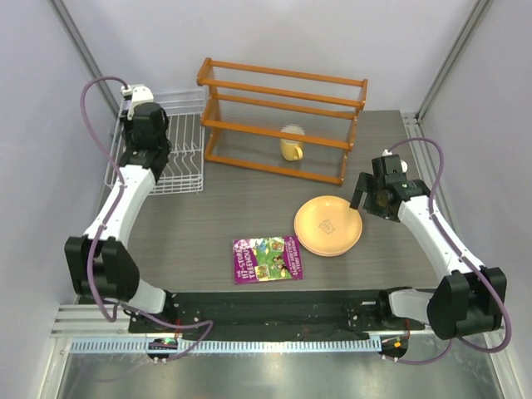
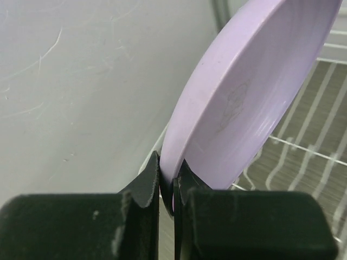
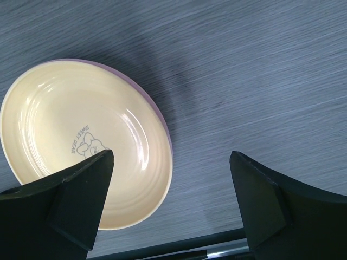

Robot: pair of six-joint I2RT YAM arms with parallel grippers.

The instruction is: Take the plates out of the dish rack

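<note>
In the left wrist view my left gripper (image 2: 168,184) is shut on the lower rim of the lavender plate (image 2: 255,92). The plate stands tilted on edge over the white wire dish rack (image 2: 303,154). In the top view the left gripper (image 1: 145,125) is over the rack (image 1: 187,158) at the back left and hides the plate. A yellow-orange plate (image 1: 328,224) lies flat on the table at the right. In the right wrist view it (image 3: 81,135) rests on another plate whose pinkish rim (image 3: 165,127) shows. My right gripper (image 3: 172,160) is open and empty above this stack's right edge (image 1: 366,189).
An orange wooden shelf rack (image 1: 283,108) stands at the back, with a small yellow mug (image 1: 291,145) in it. A purple booklet (image 1: 267,258) lies near the front middle. A grey wall (image 2: 81,81) is close to the left of the dish rack.
</note>
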